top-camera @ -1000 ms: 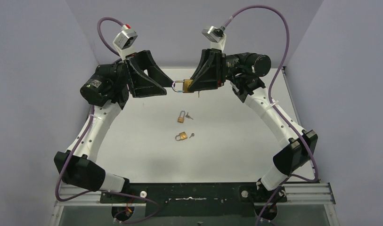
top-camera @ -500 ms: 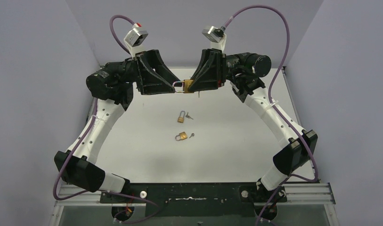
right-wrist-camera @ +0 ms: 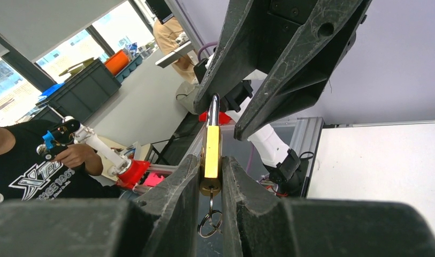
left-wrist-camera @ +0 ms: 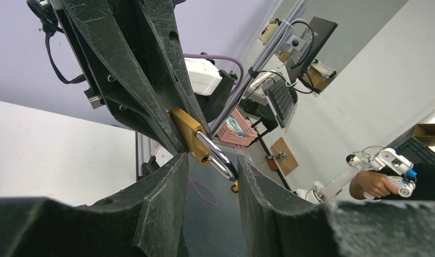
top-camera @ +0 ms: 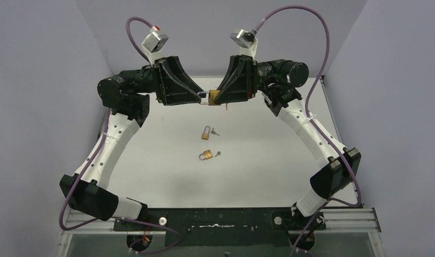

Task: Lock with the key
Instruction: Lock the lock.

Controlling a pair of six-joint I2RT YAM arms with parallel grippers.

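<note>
Firmly, my right jaws clamp the brass body of the padlock [right-wrist-camera: 211,152], one finger [right-wrist-camera: 172,198] flat on each face. They hold it in the air with its shackle [left-wrist-camera: 218,158] pointing out past my tips toward my left arm. A key ring [right-wrist-camera: 210,223] dangles from the end of the padlock away from the shackle, between those right fingers and just below them. The key itself is hard to make out.

My left jaws face the right ones tip to tip and are set narrow, with the shackle's loop in the gap between their fingers [left-wrist-camera: 156,203]. Whether they actually pinch it I cannot tell.

Well below both pairs of jaws lies the counter [top-camera: 268,160]. On it, under the spot where my tips meet, rests a small padlock [top-camera: 205,133] with a loose key [top-camera: 215,132] just beside it. A bit nearer my bases lies a second small padlock [top-camera: 205,155], with another key [top-camera: 218,154] close by.
</note>
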